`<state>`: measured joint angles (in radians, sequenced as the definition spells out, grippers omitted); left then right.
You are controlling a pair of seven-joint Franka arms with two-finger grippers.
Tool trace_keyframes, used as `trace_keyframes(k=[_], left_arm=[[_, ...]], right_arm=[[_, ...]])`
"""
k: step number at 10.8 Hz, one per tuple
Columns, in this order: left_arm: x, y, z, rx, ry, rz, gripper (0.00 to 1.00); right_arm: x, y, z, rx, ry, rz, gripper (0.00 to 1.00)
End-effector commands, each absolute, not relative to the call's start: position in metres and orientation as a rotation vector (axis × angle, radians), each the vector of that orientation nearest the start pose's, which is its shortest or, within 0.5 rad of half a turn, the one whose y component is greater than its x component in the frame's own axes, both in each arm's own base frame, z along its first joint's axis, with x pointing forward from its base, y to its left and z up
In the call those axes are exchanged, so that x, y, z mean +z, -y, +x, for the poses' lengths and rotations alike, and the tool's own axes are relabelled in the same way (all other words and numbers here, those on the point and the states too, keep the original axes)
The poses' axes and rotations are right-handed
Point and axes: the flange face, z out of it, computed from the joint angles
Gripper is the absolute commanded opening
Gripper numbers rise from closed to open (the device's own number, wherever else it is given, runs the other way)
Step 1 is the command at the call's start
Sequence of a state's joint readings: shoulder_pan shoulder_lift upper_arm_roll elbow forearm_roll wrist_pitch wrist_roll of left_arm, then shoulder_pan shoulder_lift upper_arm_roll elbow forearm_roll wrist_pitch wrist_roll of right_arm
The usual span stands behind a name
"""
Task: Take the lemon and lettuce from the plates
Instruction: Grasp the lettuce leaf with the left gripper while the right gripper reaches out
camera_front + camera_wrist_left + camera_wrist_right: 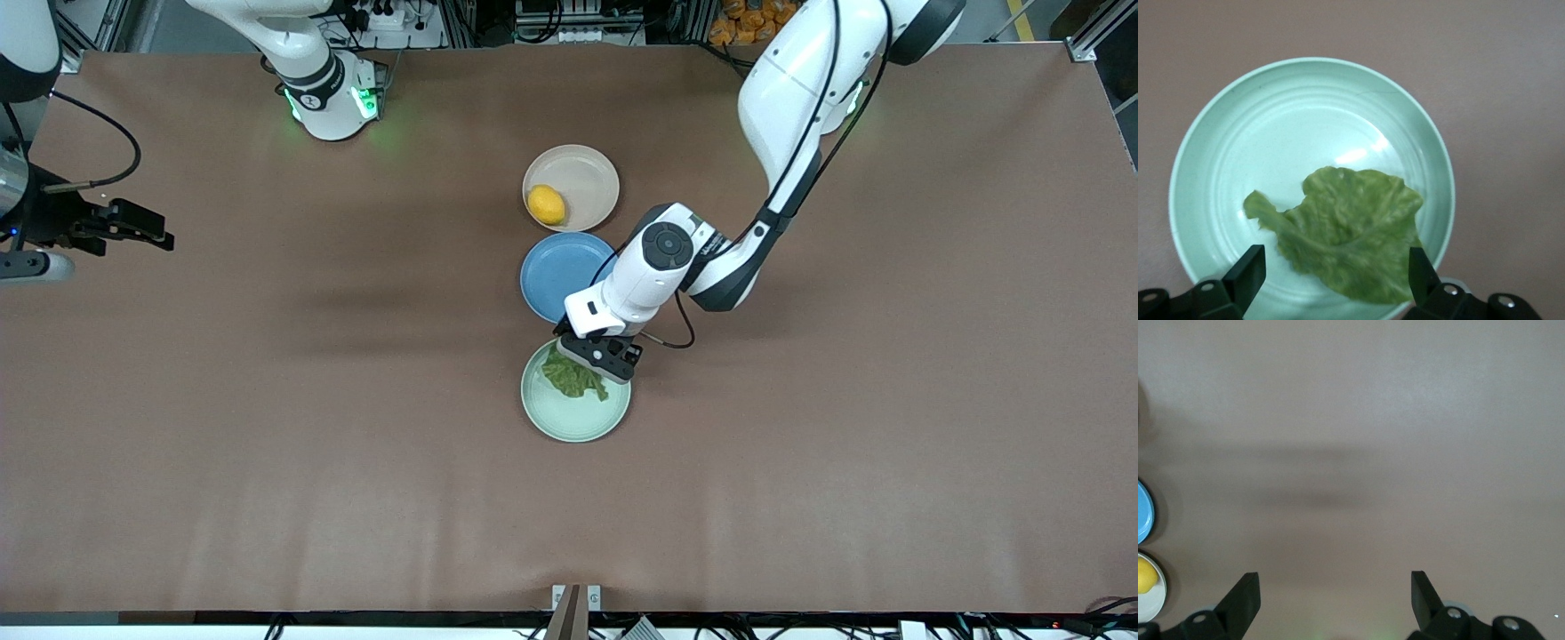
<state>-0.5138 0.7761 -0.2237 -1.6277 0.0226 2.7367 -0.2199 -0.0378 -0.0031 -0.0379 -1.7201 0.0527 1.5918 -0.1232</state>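
The crinkled green lettuce [576, 380] [1351, 227] lies in the pale mint plate [578, 425] [1271, 133], the plate nearest the front camera. My left gripper [600, 357] [1336, 267] hangs low over that plate's edge, open, with one finger on either side of the leaf. The yellow lemon [546, 204] [1143, 577] sits in the cream plate [589, 162] [1155, 600], farthest from the front camera. My right gripper [142, 229] [1335, 587] waits open over bare table at the right arm's end, with nothing between its fingers.
A blue plate [553, 271] [1143, 513] with nothing in it lies between the cream and mint plates, partly under the left arm's wrist. Brown table surface [845, 444] spreads wide around the row of plates.
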Motion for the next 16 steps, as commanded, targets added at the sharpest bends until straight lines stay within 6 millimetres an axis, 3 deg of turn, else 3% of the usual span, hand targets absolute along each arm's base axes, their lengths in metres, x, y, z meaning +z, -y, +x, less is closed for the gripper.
trace_keyframes(k=[1,3,5,7,8,10,12,13,16], left_arm=[[0.188,0.473,0.553,-0.493,-0.694,-3.305,0.96],[0.182,0.474,0.554,-0.498,-0.698,-3.302,0.93],[0.173,0.476,0.555,-0.565,-0.76,-3.233,0.35],[0.173,0.474,0.557,-0.575,-0.764,-3.216,0.34],[0.173,0.471,0.56,-0.58,-0.768,-3.206,0.27],[0.184,0.464,0.569,-0.613,-0.752,-3.198,0.0],[0.211,0.459,0.578,-0.656,-0.688,-3.22,0.0],[0.232,0.448,0.588,-0.667,-0.65,-3.222,0.0],[0.314,0.421,0.605,-0.546,-0.568,-3.211,0.0]], right_arm=[[0.546,0.031,0.551,0.214,0.066,-3.058,1.0],[0.541,0.026,0.551,0.23,0.077,-3.057,1.0],[0.537,0.021,0.552,0.243,0.091,-3.056,1.0],[0.525,0.012,0.551,0.287,0.113,-3.049,1.0],[0.516,0.004,0.549,0.313,0.124,-3.031,1.0],[0.497,-0.005,0.544,0.347,0.102,-2.95,1.0],[0.483,-0.016,0.542,0.363,0.119,-2.937,1.0],[0.477,-0.024,0.539,0.386,0.11,-2.939,1.0],[0.464,-0.059,0.532,0.435,0.028,-2.96,1.0]])
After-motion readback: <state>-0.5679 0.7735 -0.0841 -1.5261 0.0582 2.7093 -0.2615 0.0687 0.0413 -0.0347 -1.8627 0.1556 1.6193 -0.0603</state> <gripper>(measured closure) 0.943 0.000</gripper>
